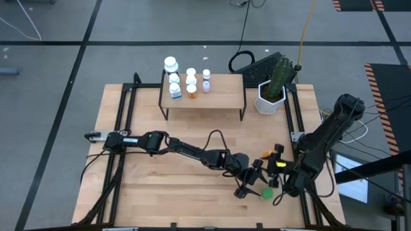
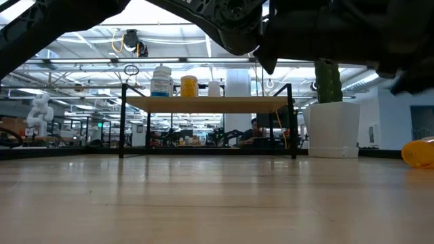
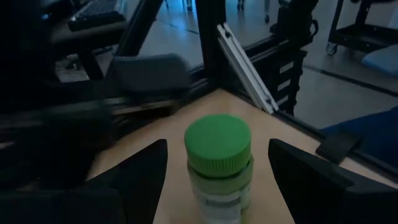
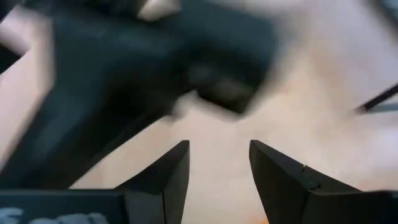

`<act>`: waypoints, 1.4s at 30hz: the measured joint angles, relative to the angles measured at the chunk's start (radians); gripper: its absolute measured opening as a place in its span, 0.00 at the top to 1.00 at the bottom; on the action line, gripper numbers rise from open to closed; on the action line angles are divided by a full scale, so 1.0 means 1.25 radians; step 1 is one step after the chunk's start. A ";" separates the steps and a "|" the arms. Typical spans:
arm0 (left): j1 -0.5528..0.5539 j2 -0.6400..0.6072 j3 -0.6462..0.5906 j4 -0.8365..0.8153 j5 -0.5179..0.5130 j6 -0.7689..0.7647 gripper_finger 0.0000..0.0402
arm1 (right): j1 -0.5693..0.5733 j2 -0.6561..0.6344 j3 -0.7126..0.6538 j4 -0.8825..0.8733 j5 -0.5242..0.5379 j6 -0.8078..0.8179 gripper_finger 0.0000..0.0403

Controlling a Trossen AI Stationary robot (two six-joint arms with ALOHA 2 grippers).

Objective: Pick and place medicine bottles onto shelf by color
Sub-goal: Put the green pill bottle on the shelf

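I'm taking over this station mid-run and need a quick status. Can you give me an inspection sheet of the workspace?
Surface: wooden table, bare centre.
Job's things: six bottles on the shelf; green-capped bottle upright; orange bottle lying at the right edge.
Clutter: cactus pot beside the shelf.
Grippers: left end effector open, fingers apart from the green-capped bottle; right end effector open, empty.
Cables: black loop on the left arm.
Surroundings: lab room, grey floor.
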 joint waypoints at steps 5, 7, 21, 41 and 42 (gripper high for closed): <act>-0.001 -0.001 0.000 0.051 -0.009 -0.035 0.30 | -0.001 -0.120 0.000 -0.080 0.154 -0.010 0.60; -0.002 -0.005 0.001 0.078 -0.043 -0.032 0.30 | -0.006 -0.172 0.000 -0.092 0.204 -0.039 0.60; -0.026 -0.017 0.005 0.095 -0.091 -0.074 0.30 | -0.013 -0.337 -0.004 0.081 0.219 -0.360 0.60; -0.058 -0.013 -0.002 0.108 -0.073 -0.042 0.30 | -0.021 -0.344 -0.105 0.030 0.060 -0.183 0.60; -0.056 -0.006 0.000 0.136 -0.068 -0.052 0.30 | -0.024 -0.346 -0.105 0.036 0.075 -0.187 0.60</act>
